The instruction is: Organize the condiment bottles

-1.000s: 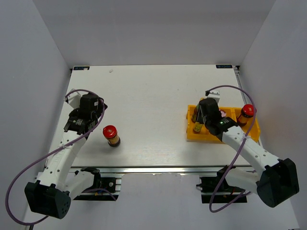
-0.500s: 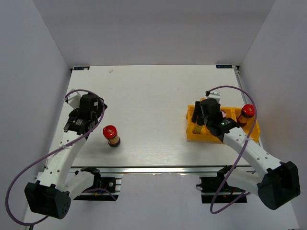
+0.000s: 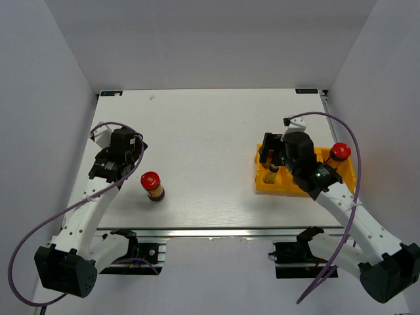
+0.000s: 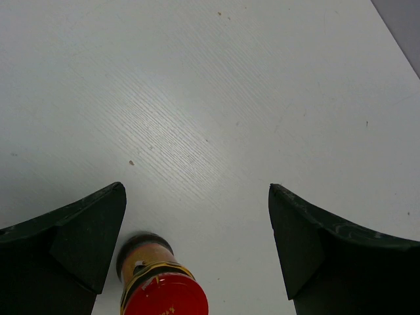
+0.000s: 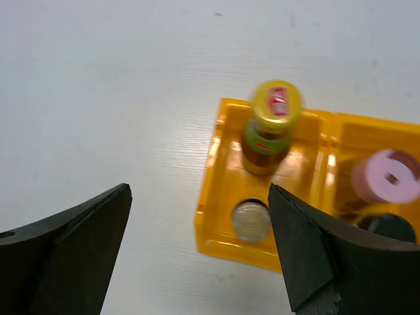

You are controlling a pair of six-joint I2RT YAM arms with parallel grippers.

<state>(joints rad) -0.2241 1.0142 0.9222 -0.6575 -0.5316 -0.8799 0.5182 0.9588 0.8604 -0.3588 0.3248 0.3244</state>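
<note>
One stout dark jar with a red cap (image 3: 151, 180) stands alone on the white table at the left, and its cap (image 4: 162, 289) shows low between the fingers of my open left gripper (image 4: 197, 187), close to the left finger. My left gripper (image 3: 128, 146) hovers just up and left of that jar. The yellow tray (image 3: 308, 187) holds the other bottles. A slim yellow-capped bottle (image 5: 272, 126) and a pale-topped one (image 5: 251, 221) share its left compartment. A pink cap (image 5: 386, 176) and a black cap (image 5: 388, 227) sit in the adjoining compartment, and a red-capped jar (image 3: 338, 153) stands at the right end. My right gripper (image 5: 199, 190) hangs open and empty above the tray's left end (image 3: 270, 152).
The tray (image 5: 211, 216) lies near the table's right edge, close to the right wall. A purple cable (image 3: 348, 141) loops over the right arm above the tray. The table's front rail (image 3: 216, 231) runs just below both bottles' area.
My right gripper went from shut to fully open over the tray's left compartment, left the slim bottle standing there, and rose. The left arm barely moved.
</note>
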